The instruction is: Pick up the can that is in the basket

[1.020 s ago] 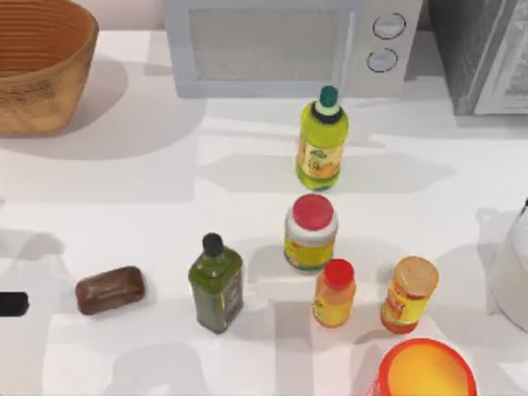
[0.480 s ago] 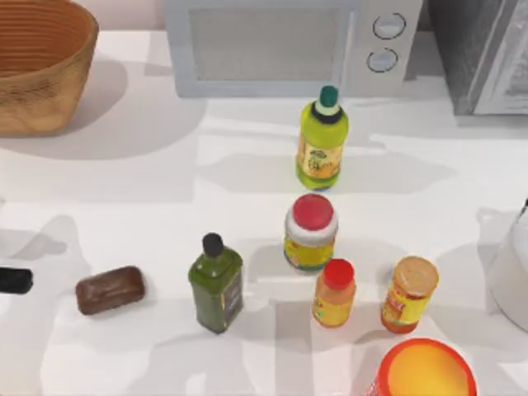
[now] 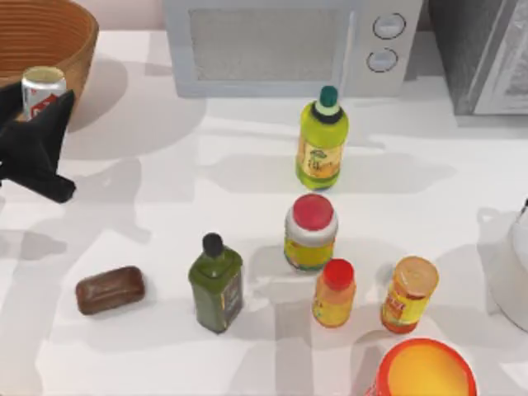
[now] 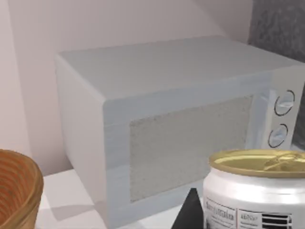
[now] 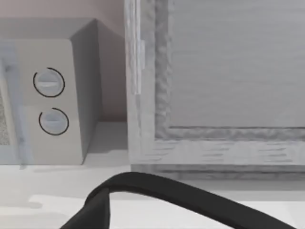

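The can, white with a red marking and a pale metallic top, sits between the black fingers of my left gripper, which is shut on it. It is held in front of the front wall of the orange-brown wicker basket at the table's far left corner. In the left wrist view the can is close up, with one black fingertip beside it and the basket rim at the edge.
A white microwave stands at the back. Mid-table are a yellow-green bottle, a red-lidded jar, a dark green bottle, two small orange jars and a brown block. A white vessel is at the right edge.
My left gripper has moved from the table's left edge near the brown block back toward the basket, and the can now shows in its grip.
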`<state>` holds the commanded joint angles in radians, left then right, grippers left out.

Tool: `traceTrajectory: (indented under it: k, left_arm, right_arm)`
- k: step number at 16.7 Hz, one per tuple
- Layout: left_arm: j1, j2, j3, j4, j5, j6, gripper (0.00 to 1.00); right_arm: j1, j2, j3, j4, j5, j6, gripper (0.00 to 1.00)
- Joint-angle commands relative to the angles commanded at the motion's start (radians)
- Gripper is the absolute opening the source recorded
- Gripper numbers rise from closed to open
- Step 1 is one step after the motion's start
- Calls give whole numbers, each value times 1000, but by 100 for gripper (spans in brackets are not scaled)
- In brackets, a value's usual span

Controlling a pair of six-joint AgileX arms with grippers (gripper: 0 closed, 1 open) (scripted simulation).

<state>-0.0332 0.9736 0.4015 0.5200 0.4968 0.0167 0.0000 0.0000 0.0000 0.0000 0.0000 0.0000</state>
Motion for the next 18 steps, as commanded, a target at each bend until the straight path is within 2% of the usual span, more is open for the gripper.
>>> traceTrajectory:
  k: [11,15,18]
  left_arm:
    - [-116,1081,471,614,604,23,0]
    - [-161,1360,592,773,765,27,0]
    - [-195,1489,647,849,845,28,0]
  right_arm:
    - [0,0,0,0,0,0,100]
    - [0,0,0,0,0,0,100]
    - [0,0,0,0,0,0,100]
